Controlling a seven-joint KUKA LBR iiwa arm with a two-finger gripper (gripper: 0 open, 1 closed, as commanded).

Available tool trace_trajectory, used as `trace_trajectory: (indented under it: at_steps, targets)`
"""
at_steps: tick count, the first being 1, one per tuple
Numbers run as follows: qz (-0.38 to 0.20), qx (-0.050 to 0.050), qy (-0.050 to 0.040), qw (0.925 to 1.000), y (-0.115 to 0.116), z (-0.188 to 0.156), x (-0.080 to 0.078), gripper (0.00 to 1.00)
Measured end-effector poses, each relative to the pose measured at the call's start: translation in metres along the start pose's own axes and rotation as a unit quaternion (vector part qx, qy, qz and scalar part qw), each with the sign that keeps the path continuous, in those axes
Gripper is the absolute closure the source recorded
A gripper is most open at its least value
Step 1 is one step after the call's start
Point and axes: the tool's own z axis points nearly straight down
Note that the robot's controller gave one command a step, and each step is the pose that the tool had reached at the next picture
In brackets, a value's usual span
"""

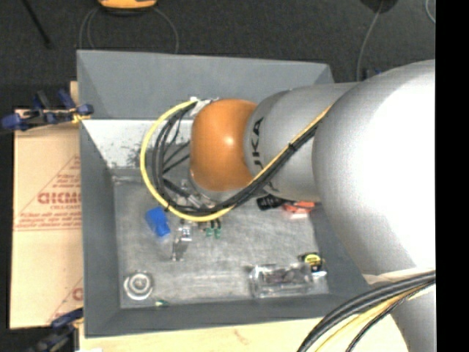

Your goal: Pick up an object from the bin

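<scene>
Hanging low over the bin (99, 218) floor, the tool (179, 242) has a small blue block (156, 221) just beside it, on the side away from the arm. Whether it is spread or pressed together, I cannot tell.

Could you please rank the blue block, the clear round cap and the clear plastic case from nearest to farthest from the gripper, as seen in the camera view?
1. blue block, just up and left of the gripper, mid-bin.
2. clear round cap, in the bin's lower-left corner.
3. clear plastic case, by the lower wall, far to the right.
</scene>
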Motion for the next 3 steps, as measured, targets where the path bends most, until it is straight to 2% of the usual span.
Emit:
trace_trajectory:
  at_steps: [1, 2, 3]
  targets:
    - [-0.138, -0.001, -0.0030, 0.9905, 0.0480, 0.0314, -0.0190, 0.00]
    - [-0.136, -0.003, -0.0063, 0.9907, 0.0489, 0.0287, -0.0206, 1.00]
    - [-0.136, -0.002, -0.0025, 0.9907, 0.0485, 0.0313, -0.0183, 0.00]
